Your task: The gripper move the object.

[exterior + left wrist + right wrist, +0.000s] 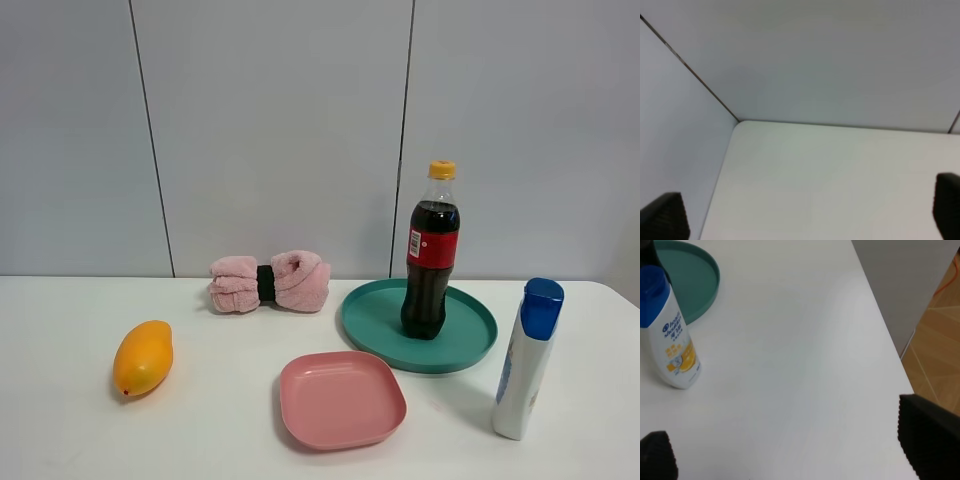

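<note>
The cola bottle (432, 260) has dark drink, a red label and a yellow-orange cap. It stands upright on the teal round tray (470, 345) at the back right of the white table. Neither gripper shows in the exterior high view. In the left wrist view my left gripper (805, 210) is open and empty over a bare table corner. In the right wrist view my right gripper (792, 447) is open and empty over the table's right part, apart from the tray (700, 285). Only a dark sliver of the bottle (646, 252) shows there.
A white bottle with a blue cap (525, 370) stands right of the tray; it also shows in the right wrist view (675, 350). A pink square plate (340, 400) lies in front, a mango (142, 357) at the left, a rolled pink towel (270, 282) at the back. The table's right edge (885, 340) borders wooden floor.
</note>
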